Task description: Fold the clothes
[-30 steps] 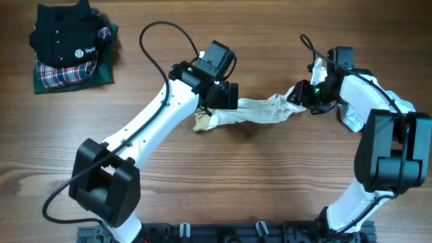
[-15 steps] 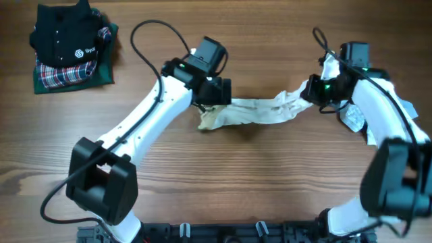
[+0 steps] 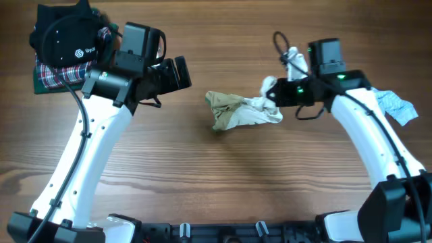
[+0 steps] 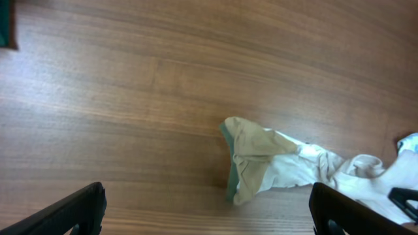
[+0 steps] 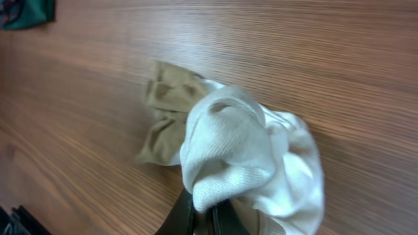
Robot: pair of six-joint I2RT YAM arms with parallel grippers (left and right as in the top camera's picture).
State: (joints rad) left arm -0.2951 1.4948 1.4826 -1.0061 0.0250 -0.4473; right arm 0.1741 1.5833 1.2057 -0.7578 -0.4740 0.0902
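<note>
A cream and tan garment (image 3: 239, 111) lies bunched at the table's middle; it shows in the left wrist view (image 4: 274, 160) and the right wrist view (image 5: 228, 140). My right gripper (image 3: 268, 93) is shut on its white right end (image 5: 215, 196), folded over toward the tan end. My left gripper (image 3: 177, 73) is open and empty, raised well left of the garment, its fingers wide apart (image 4: 209, 212).
A stack of folded clothes, black on plaid on a green cloth (image 3: 71, 50), sits at the far left corner. A light blue and white garment (image 3: 395, 104) lies at the right behind my right arm.
My left gripper pulled back from the tan end, up and left. My right gripper carried the white end leftward, so the stretched garment bunched up.
</note>
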